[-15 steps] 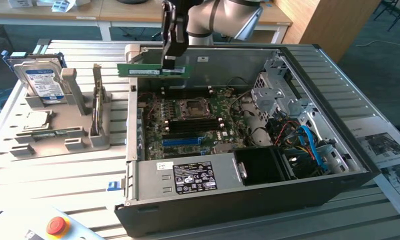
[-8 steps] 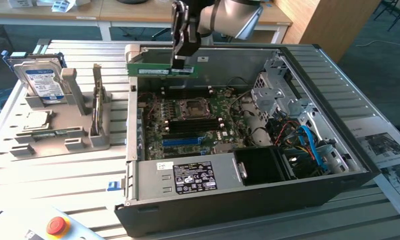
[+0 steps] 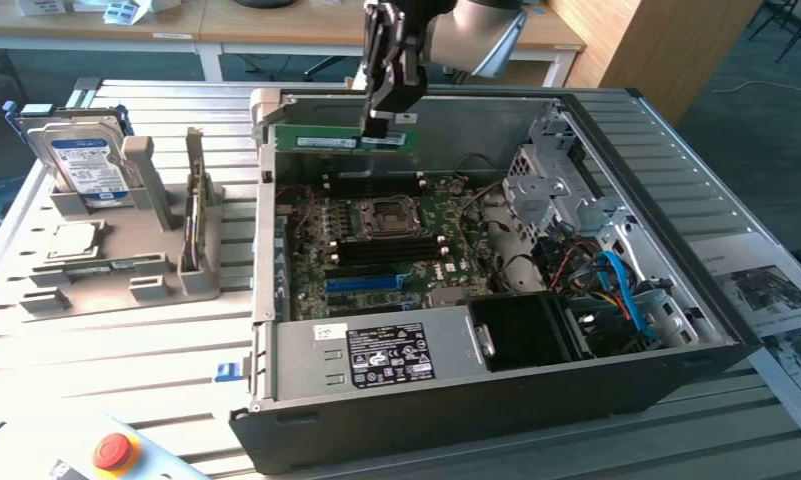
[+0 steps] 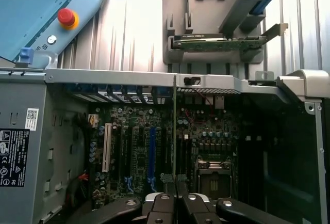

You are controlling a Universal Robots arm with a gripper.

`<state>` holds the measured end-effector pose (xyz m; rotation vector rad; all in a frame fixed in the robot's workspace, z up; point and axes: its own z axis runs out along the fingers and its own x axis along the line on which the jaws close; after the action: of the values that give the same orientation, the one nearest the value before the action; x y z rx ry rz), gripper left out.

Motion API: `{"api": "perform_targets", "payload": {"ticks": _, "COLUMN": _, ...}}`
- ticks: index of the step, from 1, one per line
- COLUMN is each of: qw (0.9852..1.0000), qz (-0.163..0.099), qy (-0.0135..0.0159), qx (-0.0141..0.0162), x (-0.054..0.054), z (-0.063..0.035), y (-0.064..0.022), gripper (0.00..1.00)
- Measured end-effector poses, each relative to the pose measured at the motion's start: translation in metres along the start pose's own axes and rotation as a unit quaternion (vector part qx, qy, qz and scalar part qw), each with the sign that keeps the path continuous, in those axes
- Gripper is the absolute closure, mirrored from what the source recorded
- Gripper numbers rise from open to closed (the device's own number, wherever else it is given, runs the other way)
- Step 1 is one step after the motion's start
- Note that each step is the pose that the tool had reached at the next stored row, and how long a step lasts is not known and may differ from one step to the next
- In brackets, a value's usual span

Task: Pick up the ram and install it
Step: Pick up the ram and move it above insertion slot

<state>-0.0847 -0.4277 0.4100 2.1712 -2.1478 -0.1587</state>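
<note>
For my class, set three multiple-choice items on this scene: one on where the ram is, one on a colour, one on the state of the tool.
1. Where is the ram?
A. In the grey holder beside the case
B. Seated in a motherboard slot
C. In the air over the open computer case

2. What colour is the round push button?
A. Red
B. Green
C. White

3. How is the tool?
A. Open and empty
B. Shut on the ram
C. Shut on the hard drive

Key: 1 C, the ram hangs clear above the board inside the case. 2 A, the button's cap is red. 3 B, the tool pinches the ram near one end.
</note>
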Motion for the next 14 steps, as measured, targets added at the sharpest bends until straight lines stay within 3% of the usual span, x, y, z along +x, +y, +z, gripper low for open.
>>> {"api": "perform_targets", "payload": {"ticks": 9, "qw": 1.0000, "qz": 0.000, "qy": 0.0000, "qx": -0.0039, "x": 0.000, "z": -0.0026, "y": -0.0187, "gripper": 0.88}}
{"api": "perform_targets", "payload": {"ticks": 14, "qw": 1.0000, "qz": 0.000, "qy": 0.0000, "qx": -0.0039, "x": 0.000, "z": -0.0026, "y": -0.0190, "gripper": 0.88}}
